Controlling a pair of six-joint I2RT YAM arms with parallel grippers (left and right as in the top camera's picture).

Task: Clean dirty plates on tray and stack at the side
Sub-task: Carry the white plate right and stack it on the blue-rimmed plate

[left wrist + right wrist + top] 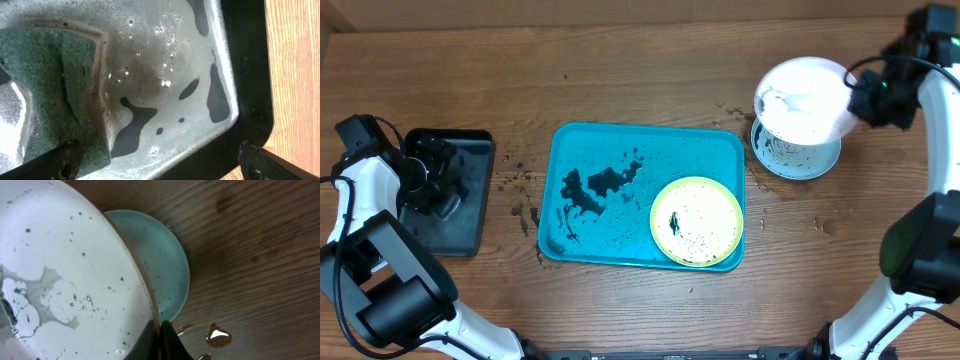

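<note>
The turquoise tray [590, 150] lies mid-table, smeared with black. The yellow-green plate [697, 221] sits in its right front corner, speckled. The light blue plate [795, 159] lies on the table at the right, also in the right wrist view [165, 265]. My right gripper [865, 100] is shut on the rim of the white plate [805, 95] and holds it tilted above the blue plate; in the right wrist view my right gripper [161, 335] pinches the white plate [65, 270], wet and specked. My left gripper [160, 162] is open over the black tray, beside a green sponge [50, 95].
A small black tray [470, 160] with soapy water [165, 60] stands at the left. Water drops lie on the wood by the blue plate [219, 336] and between the two trays [520, 195].
</note>
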